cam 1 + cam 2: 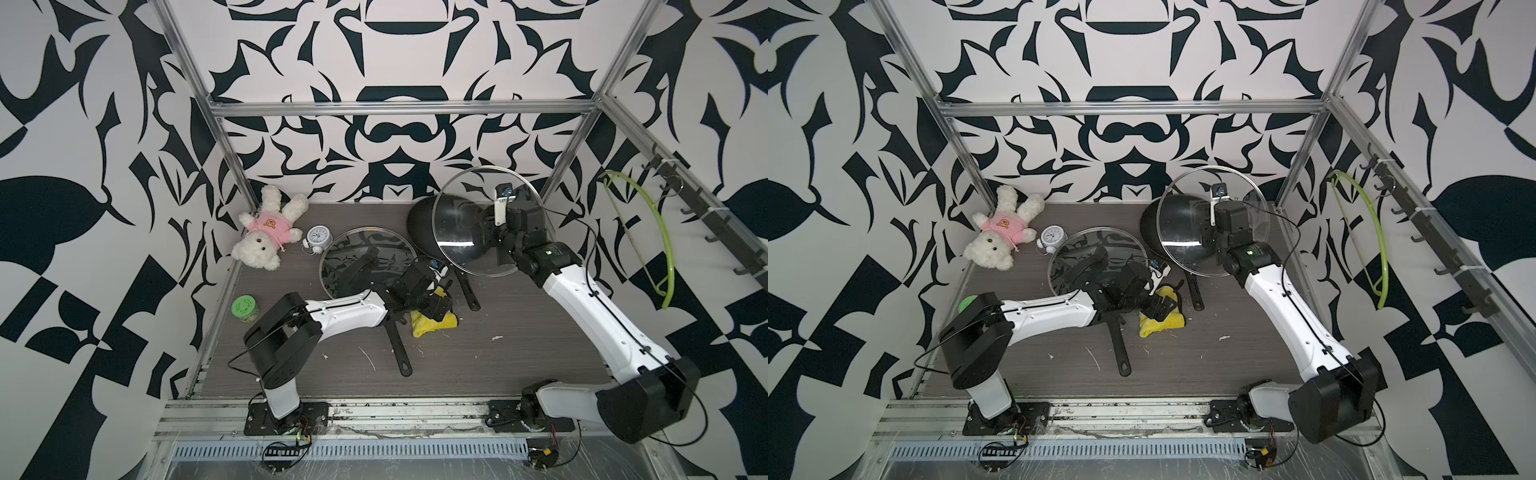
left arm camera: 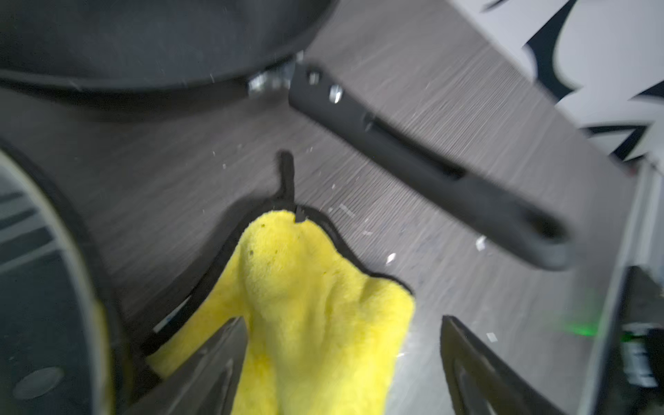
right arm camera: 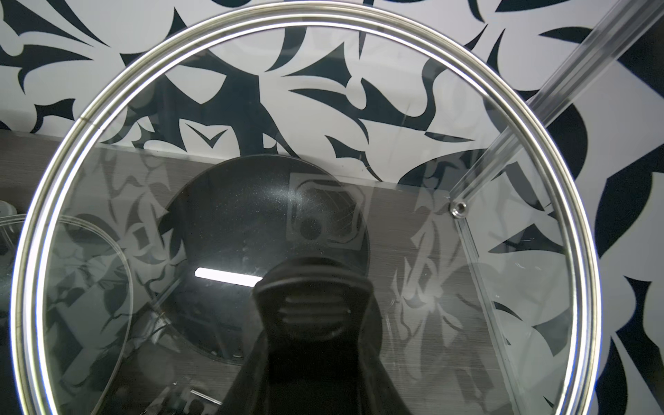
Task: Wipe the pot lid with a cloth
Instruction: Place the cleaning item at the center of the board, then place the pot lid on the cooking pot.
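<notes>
fluffy cloth (image 2: 309,287), glass lid (image 3: 449,107), woodgrain table (image 1: 498,357)

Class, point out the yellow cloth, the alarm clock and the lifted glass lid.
yellow cloth (image 1: 428,328): a top view, fluffy fold.
alarm clock (image 1: 318,238): a top view, white dial.
lifted glass lid (image 3: 305,215): right wrist view, glass centre.

2 round steel-rimmed glass lids (image 1: 457,249) (image 1: 345,253). 2 black frying pans (image 1: 419,220) (image 1: 399,353). 1 fluffy yellow cloth (image 1: 446,321). 1 white teddy bear w/ pink shirt (image 1: 266,232). 1 white alarm clock (image 1: 319,237). 1 green-lidded jar (image 1: 245,308). 1 green hanger (image 1: 669,274). 2 white-and-black robot arms (image 1: 345,311) (image 1: 582,299).
</notes>
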Tool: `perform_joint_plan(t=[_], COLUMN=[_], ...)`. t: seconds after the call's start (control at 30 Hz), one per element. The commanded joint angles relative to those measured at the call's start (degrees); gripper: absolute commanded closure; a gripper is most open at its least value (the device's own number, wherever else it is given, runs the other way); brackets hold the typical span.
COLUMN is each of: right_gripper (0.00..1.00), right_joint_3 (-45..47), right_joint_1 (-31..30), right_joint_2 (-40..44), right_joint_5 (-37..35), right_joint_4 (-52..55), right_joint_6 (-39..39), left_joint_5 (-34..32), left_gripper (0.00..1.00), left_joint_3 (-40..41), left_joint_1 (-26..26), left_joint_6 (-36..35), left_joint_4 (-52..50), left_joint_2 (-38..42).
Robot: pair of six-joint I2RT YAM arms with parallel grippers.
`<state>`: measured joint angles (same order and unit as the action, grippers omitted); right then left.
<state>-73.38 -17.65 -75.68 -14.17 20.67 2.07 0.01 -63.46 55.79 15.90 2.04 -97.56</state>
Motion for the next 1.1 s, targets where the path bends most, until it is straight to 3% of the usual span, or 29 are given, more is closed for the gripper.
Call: perform_joint_plan(t=[0.0,0.2,0.53,1.07], right_gripper=[1.00,1.00,1.00,1.00], right_joint_3=[-8.24,-15.16,-29.00,-51.97], right_joint_1=[0.16,0.16,0.40,1.37], right_joint_2=[-0.05,-7.07,-21.24,-42.68], right_joint_5=[1.64,5.33,5.43,6.50], right_joint_4=[-8.10,-2.84,7.58,22.29], right_joint_6=[1.79,2.93,3.76,2.12], left_joint_5=[2.42,3.44,-2.07,-1.72], left_gripper=[0.07,0.01,0.01,0.01], left_joint_3=[2.52,7.87,18.01,22.53], left_joint_1=[-0.11,-0.16,-1.36,-10.79], left_joint_6=[-0.82,-2.37,-4.08,-8.56], left_joint_4=[3.01,8.12,14.13,5.64], left_joint_2=[5.63,14.37,29.99,45.90])
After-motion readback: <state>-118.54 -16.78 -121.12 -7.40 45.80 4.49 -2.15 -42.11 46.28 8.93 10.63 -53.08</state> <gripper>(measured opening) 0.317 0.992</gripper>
